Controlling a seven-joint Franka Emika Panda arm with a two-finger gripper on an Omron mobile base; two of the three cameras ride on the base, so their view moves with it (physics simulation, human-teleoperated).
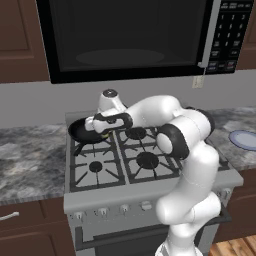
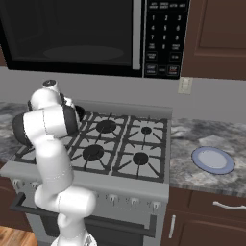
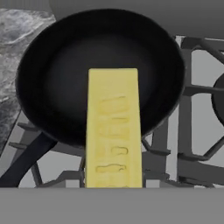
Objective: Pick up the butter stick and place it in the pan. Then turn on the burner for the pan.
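The tool [image 1: 103,126] hangs over the pan [image 1: 80,132] at the back-left corner of the stove [image 1: 150,187], its fingers pressed in on the butter stick [image 3: 113,127]. In the hand view the butter stick runs lengthwise from 6 o'clock toward the centre of the frame, its far end above the pan's dark floor and its near end crossing the pan's rim; whether it touches the pan cannot be told. The pan is otherwise bare inside. Its handle [image 3: 26,162] points toward 7 o'clock in that view, over the grate fingers [image 3: 192,127].

From the left base view the pan sits at 10 o'clock of the stove top, on the rear-left burner. The front-left burner [image 1: 95,166] lies at 6 o'clock of the pan, and two more burner caps stand at 3 to 4 o'clock of it. A row of knobs [image 1: 124,209] runs along the stove's front edge. A pale blue plate [image 2: 213,160] rests on the counter [image 2: 202,139] well apart, at 3 o'clock of the stove. A microwave [image 2: 91,33] hangs above.
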